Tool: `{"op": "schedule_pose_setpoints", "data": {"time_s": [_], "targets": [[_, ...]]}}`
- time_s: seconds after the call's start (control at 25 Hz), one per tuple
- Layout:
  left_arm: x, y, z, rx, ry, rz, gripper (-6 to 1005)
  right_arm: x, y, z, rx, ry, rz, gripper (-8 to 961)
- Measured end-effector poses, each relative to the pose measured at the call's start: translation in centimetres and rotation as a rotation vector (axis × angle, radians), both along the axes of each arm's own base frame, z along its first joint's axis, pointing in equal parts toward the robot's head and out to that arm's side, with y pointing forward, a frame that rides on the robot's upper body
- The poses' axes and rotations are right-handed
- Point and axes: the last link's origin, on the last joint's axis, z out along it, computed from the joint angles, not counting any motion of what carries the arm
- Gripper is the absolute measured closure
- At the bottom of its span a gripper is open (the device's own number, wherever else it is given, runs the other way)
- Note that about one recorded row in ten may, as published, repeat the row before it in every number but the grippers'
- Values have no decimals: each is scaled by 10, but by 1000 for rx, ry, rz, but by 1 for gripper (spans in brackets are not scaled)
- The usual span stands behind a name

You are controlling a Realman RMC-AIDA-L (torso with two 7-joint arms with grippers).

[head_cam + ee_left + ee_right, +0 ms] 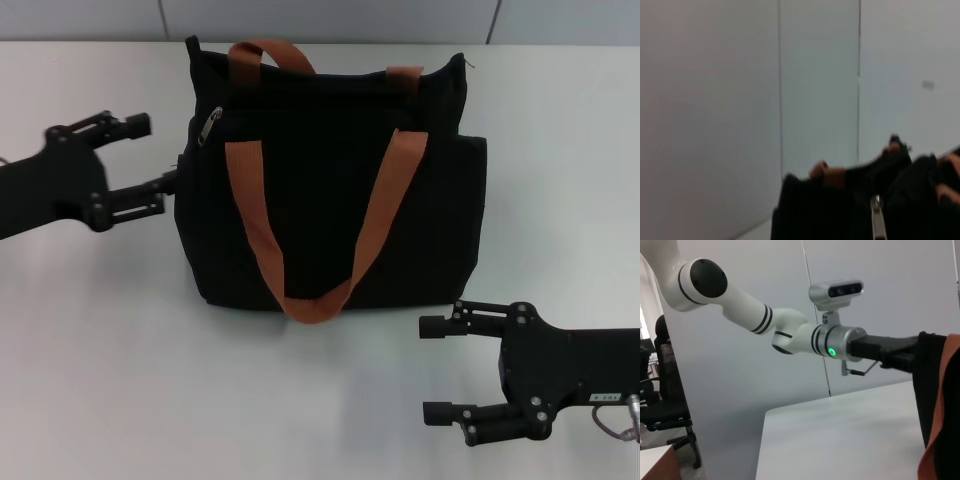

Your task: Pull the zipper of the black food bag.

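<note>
The black food bag (330, 200) stands upright at the table's middle, with one rust-brown handle (262, 240) hanging down its front and the other at the top behind. The small silver zipper pull (211, 127) lies at the bag's upper left corner on the zip track. My left gripper (152, 155) is open just left of the bag, level with the zipper, its nearer fingertip (168, 183) at the bag's side. The pull also shows close in the left wrist view (878, 220). My right gripper (432, 370) is open and empty, low on the table in front of the bag's right corner.
The white table (100, 380) spreads around the bag, with a grey wall behind. The right wrist view shows the left arm (790, 330) reaching to the bag's edge (932, 390) and an office chair (665, 405) off the table.
</note>
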Motion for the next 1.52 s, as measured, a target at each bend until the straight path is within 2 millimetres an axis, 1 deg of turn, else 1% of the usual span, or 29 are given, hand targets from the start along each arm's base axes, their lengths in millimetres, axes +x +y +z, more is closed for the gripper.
{"op": "schedule_pose_setpoints", "data": {"time_s": [0.08,0.12,0.2,0.24,0.28,0.36,0.52,0.72,0.96,1.16,1.32,1.52], "targets": [[2,6,-6,-6,31,3,227,-1,1,0,0,0,3,207],[5,13,-12,-10,62,4,228,-1,1,0,1,-1,3,208],[6,16,-13,-11,71,3,229,-1,1,0,1,-1,3,211],[9,21,-16,-7,90,-1,230,-1,2,0,2,-2,3,212],[9,21,-16,-7,90,-1,230,-1,2,0,2,-2,3,214],[13,30,-17,14,110,-8,231,-1,2,0,3,-3,3,216],[18,35,-16,26,111,-22,234,-1,2,0,3,-3,4,221],[25,35,-12,48,100,-73,237,-1,3,-1,6,-6,4,228],[24,33,-13,110,117,-118,240,0,4,-1,11,-13,1,235],[25,32,-15,119,118,-127,434,-1,4,-1,11,-13,2,242],[25,30,-17,123,119,-134,670,-1,5,-1,12,-12,3,247],[22,22,-15,166,90,-145,783,-7,5,1,6,21,11,254]]}}
